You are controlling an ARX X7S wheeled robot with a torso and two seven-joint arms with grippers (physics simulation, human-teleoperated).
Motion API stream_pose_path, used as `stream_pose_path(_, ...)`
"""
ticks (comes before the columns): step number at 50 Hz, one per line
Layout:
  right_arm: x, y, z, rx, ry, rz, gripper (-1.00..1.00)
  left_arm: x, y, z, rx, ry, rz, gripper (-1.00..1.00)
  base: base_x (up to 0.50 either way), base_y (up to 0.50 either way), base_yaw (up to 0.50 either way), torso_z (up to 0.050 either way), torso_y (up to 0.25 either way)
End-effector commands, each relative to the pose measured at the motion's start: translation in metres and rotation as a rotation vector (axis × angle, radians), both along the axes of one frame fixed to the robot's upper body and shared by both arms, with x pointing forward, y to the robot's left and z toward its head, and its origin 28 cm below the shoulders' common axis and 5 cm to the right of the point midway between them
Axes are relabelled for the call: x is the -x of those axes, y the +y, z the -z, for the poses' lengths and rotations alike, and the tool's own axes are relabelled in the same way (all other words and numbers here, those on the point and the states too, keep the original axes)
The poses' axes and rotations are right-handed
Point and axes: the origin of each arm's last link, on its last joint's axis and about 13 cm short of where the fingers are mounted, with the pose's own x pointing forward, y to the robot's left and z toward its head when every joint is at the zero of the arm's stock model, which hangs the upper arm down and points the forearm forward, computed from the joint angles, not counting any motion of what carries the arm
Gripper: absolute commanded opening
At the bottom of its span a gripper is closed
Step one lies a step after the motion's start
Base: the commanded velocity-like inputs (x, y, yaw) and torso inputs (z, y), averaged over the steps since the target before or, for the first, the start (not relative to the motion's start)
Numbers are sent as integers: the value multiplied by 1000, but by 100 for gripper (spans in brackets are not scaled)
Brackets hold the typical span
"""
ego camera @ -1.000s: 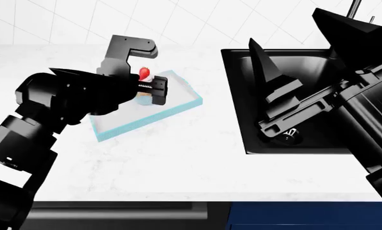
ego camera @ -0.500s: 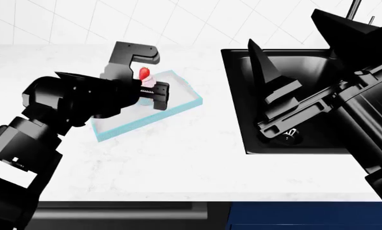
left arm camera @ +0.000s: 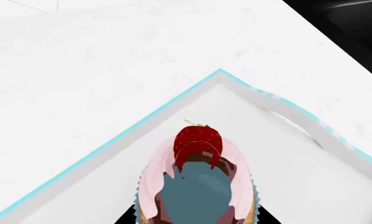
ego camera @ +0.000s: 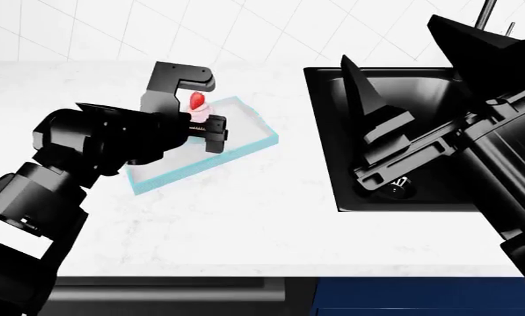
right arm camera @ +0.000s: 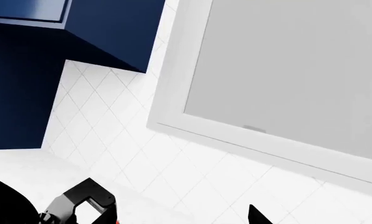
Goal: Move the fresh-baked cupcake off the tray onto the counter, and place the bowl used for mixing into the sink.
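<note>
My left gripper (ego camera: 201,122) is shut on the cupcake (ego camera: 197,104), which has pink frosting and a red strawberry on top. It holds the cupcake at the far part of the turquoise-rimmed tray (ego camera: 260,133). I cannot tell whether the cupcake touches the tray's floor. In the left wrist view the cupcake (left arm camera: 198,163) sits between the dark fingers (left arm camera: 126,217), near a corner of the tray (left arm camera: 111,145). My right gripper (ego camera: 392,46) is open and empty, raised above the black sink (ego camera: 420,191). The bowl is out of view.
White marble counter (ego camera: 244,224) lies around the tray and runs to the front edge above navy cabinets (ego camera: 403,296). The sink's drain (ego camera: 394,189) shows under my right arm. The right wrist view faces a tiled wall and a window frame (right arm camera: 173,93).
My left arm has shifted slightly, coming down around the cupcake, which still shows at the far part of the tray. The right arm has not moved.
</note>
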Motion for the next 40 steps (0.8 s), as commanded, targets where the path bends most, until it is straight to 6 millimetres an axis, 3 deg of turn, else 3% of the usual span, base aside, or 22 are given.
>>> stream_pose_path(1, 0, 0, 0, -2, 0, 0, 100, 0, 1, 3, 2, 6, -14, -100, 0, 0, 0, 0, 0)
stream_pose_path(12, 0, 0, -1, -5, -2, -1, 100, 1, 2, -6, 10, -36, -20, -100, 0, 0, 0, 0, 0)
stream_pose_path(24, -1, 0, -1, -7, -4, -1, 100, 10, 6, -32, 1, -111, 7, -100, 0, 0, 0, 0, 0)
stream_pose_path(40, -1, 1, -1, -12, -6, -6, 100, 40, 17, -67, -64, -215, 66, -100, 0, 0, 0, 0, 0)
